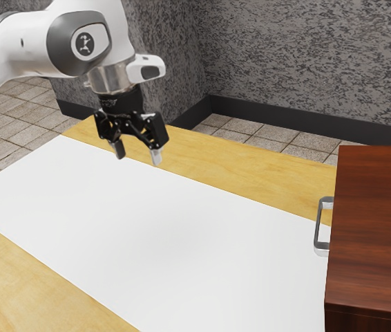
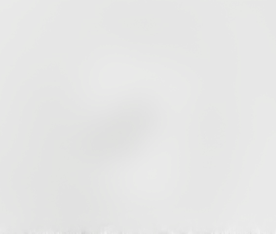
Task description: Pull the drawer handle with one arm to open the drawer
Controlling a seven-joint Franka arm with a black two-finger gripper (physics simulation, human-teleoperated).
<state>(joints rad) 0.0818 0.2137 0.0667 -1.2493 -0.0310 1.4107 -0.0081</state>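
A dark reddish-brown wooden drawer cabinet [image 1: 374, 235] stands at the exterior view's right edge of the table. A grey metal handle [image 1: 322, 227] sticks out of its front, facing the arm. My black gripper [image 1: 137, 153] hangs open above the white mat [image 1: 161, 235] far toward the exterior view's left of the handle, with nothing between its fingers. The wrist view looks down on the plain white mat [image 2: 138, 117].
The white mat runs diagonally over a light wooden table [image 1: 251, 166]. Behind the table are a tiled floor [image 1: 278, 138] and a grey speckled wall [image 1: 306, 55] with a dark baseboard.
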